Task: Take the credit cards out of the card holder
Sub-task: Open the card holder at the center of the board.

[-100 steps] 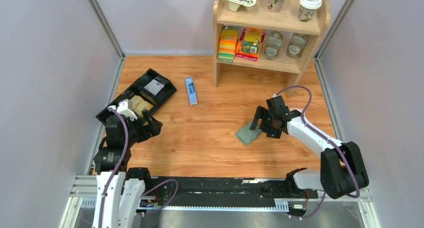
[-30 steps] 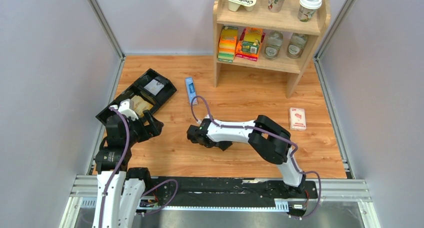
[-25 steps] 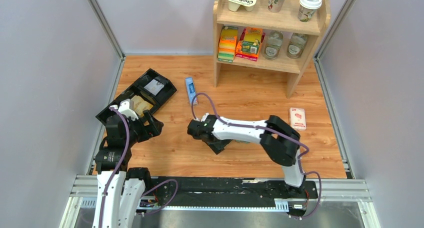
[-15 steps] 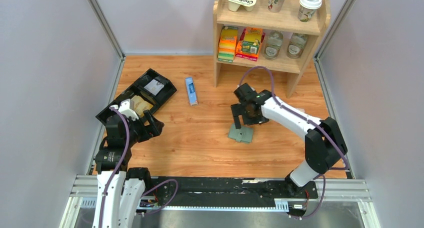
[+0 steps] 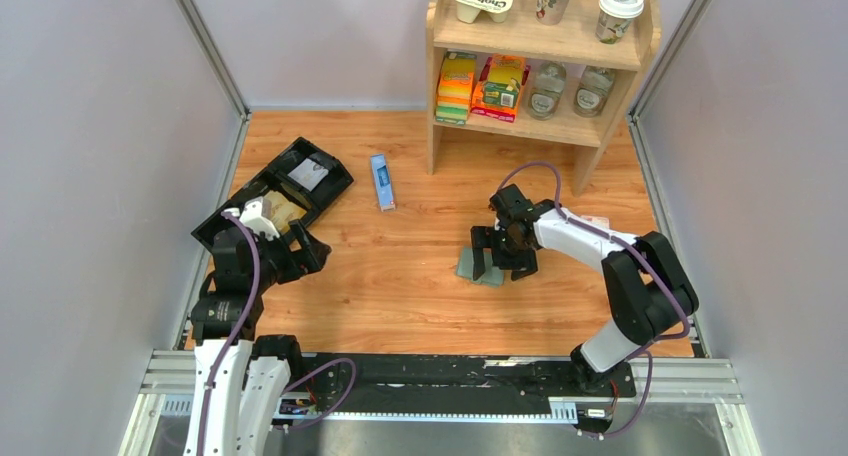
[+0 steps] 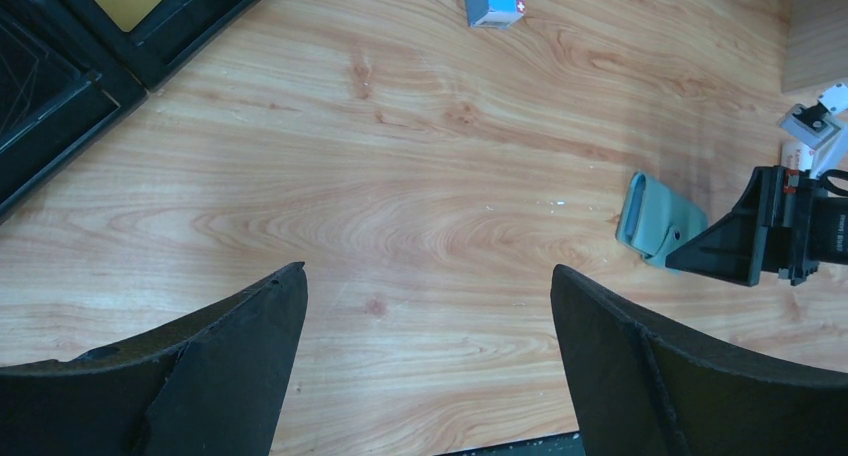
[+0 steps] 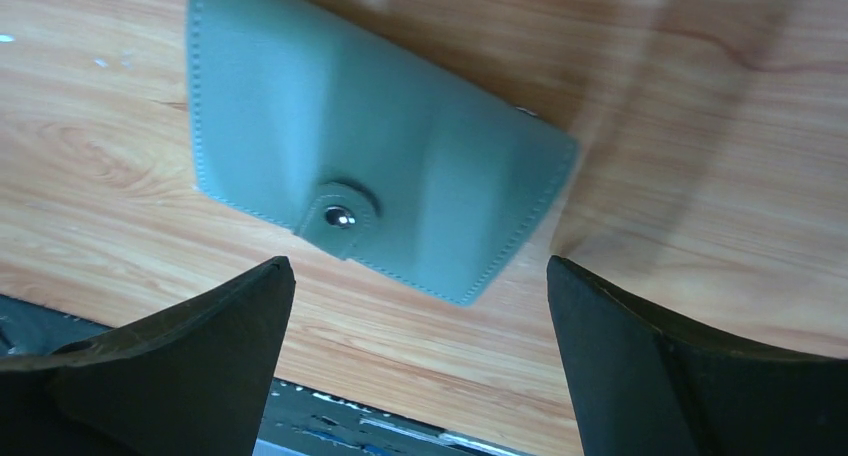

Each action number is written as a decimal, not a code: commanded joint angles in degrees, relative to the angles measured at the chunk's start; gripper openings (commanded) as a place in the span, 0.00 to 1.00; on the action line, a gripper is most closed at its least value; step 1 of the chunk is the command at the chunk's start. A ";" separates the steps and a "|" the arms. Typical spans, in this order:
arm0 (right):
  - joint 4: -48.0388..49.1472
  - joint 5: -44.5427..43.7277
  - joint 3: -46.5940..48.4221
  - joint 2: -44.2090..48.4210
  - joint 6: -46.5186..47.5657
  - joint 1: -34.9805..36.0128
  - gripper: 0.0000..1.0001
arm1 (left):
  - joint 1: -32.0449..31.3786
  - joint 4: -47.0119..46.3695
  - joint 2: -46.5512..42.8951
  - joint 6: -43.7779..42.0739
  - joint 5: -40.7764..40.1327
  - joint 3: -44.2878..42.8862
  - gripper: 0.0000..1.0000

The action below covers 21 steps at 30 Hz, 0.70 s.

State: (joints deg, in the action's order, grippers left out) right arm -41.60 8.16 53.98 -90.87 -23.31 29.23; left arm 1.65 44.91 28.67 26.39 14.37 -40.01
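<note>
1. Hanging well left of the card holder (image 5: 478, 266), the left fingers (image 6: 230, 356) gape wide, holding nothing.
2. The card holder lies snapped shut on the table (image 5: 400, 296); unsnapping it and pulling out the hidden credit cards appears wholly undone.
3. The right fingers (image 7: 200, 336) spread open directly above it, gripping nothing.

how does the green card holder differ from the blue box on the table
Colour: the card holder is sage grey-green; the blue box is bright blue. Shape: the card holder is a broad rectangle shut by a snap tab; the blue box is long and narrow. Place: the open right gripper hangs over the card holder; no gripper is near the blue box. Both lie flat on the table, unheld.
</note>
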 commanded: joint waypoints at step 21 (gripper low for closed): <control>3.19 6.25 7.99 5.62 6.35 1.89 1.00 | 0.20 -2.45 3.50 -2.05 5.58 0.46 0.96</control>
State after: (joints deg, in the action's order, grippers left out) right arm -38.87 18.68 61.19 -87.33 -19.38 35.81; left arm 1.65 44.27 31.70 25.19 18.04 -39.66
